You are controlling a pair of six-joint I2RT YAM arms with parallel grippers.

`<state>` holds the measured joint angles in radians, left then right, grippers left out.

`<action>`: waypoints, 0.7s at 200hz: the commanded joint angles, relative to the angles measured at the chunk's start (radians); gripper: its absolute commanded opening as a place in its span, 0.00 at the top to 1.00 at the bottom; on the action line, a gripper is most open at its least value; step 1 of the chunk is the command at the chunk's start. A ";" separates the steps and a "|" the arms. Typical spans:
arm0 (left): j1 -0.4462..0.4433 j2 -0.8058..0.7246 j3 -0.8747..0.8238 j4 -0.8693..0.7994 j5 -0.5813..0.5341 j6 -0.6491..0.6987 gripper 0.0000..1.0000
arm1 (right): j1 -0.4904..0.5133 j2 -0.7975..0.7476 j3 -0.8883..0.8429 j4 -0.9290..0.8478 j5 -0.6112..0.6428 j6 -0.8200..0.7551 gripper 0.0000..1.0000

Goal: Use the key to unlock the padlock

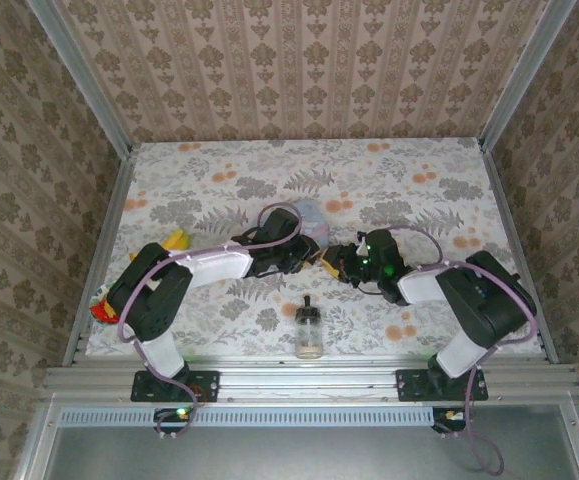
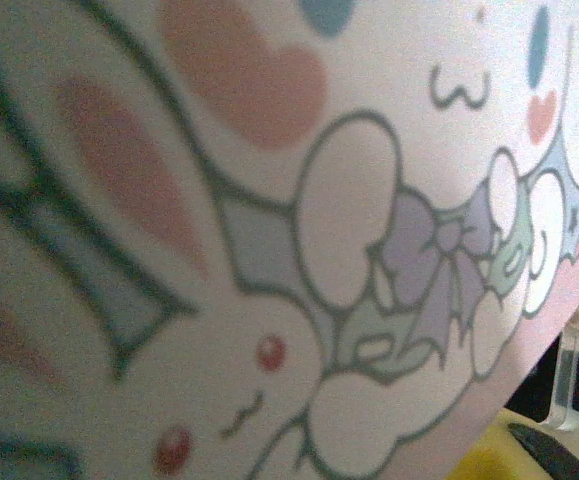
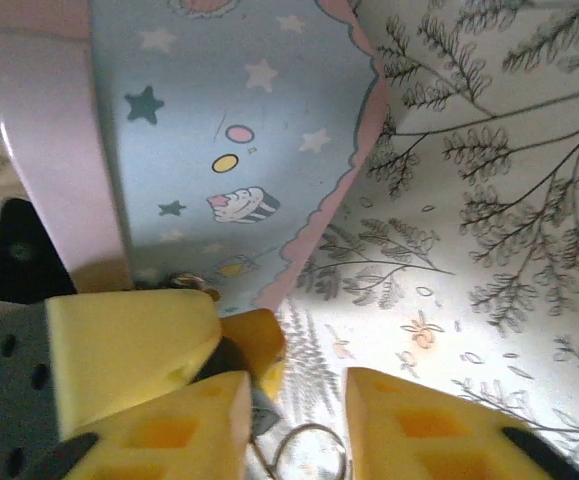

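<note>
At table (image 1: 219,170) centre, against pale blue tin (image 3: 239,130): my right pincer (image 3: 297,405) agape, key ring (image 3: 304,450) loose between pads. Padlock (image 3: 191,283): likely brassy glint under tin edge, mostly hidden. Left pincer (image 1: 307,257): grip unreadable. Advice: close squarely, align slowly before inserting.

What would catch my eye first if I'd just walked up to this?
A pale blue cartoon tin sits in the middle of the flowered table, where the left arm and right arm meet. Close up, its bunnies, stars and cupcake stand out, with the right gripper's chunky yellow fingers open beside it. A small glass bottle stands alone near the front edge.
</note>
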<state>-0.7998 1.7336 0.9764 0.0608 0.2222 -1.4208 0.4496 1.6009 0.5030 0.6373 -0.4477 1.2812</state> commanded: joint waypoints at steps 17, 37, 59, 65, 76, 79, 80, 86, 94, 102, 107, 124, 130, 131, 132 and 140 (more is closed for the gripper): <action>-0.012 -0.046 0.001 0.021 0.055 -0.006 0.85 | 0.034 -0.203 0.099 -0.466 0.215 -0.292 0.58; -0.005 -0.048 -0.001 0.016 0.052 -0.007 0.85 | 0.068 -0.309 0.126 -0.637 0.340 -0.432 0.59; -0.002 -0.048 0.006 -0.005 0.051 -0.003 0.84 | 0.121 -0.361 0.154 -0.775 0.458 -0.556 0.62; -0.001 -0.045 0.009 -0.012 0.051 -0.001 0.84 | 0.141 -0.369 0.161 -0.797 0.485 -0.592 0.63; -0.002 -0.046 0.010 -0.017 0.054 -0.002 0.84 | 0.186 -0.373 0.182 -0.846 0.556 -0.633 0.65; -0.001 -0.046 0.010 -0.019 0.054 -0.003 0.84 | 0.198 -0.371 0.189 -0.857 0.575 -0.648 0.65; -0.001 -0.046 0.010 -0.018 0.054 -0.002 0.84 | 0.202 -0.371 0.190 -0.860 0.581 -0.652 0.65; -0.001 -0.046 0.009 -0.020 0.054 -0.005 0.84 | 0.231 -0.368 0.202 -0.878 0.621 -0.676 0.65; 0.000 -0.046 0.007 -0.020 0.055 -0.007 0.85 | 0.265 -0.360 0.215 -0.893 0.670 -0.703 0.66; -0.001 -0.046 0.007 -0.018 0.055 -0.009 0.84 | 0.293 -0.347 0.226 -0.895 0.701 -0.731 0.67; -0.001 -0.046 0.006 -0.019 0.055 -0.009 0.84 | 0.300 -0.341 0.230 -0.896 0.707 -0.738 0.67; 0.000 -0.048 0.008 -0.021 0.058 -0.007 0.84 | 0.328 -0.311 0.245 -0.879 0.717 -0.769 0.68; 0.000 -0.049 0.010 -0.023 0.059 -0.006 0.84 | 0.343 -0.302 0.249 -0.870 0.729 -0.786 0.68; 0.000 -0.049 0.010 -0.023 0.059 -0.005 0.84 | 0.345 -0.301 0.250 -0.870 0.733 -0.789 0.68; 0.000 -0.049 0.010 -0.024 0.059 -0.005 0.84 | 0.346 -0.300 0.251 -0.869 0.735 -0.791 0.68; 0.000 -0.051 0.011 -0.026 0.059 -0.006 0.84 | 0.364 -0.288 0.260 -0.865 0.755 -0.814 0.68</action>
<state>-0.8036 1.7252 0.9760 0.0376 0.2600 -1.4208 0.7746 1.2812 0.7223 -0.1913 0.1787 0.5781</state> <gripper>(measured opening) 0.315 0.323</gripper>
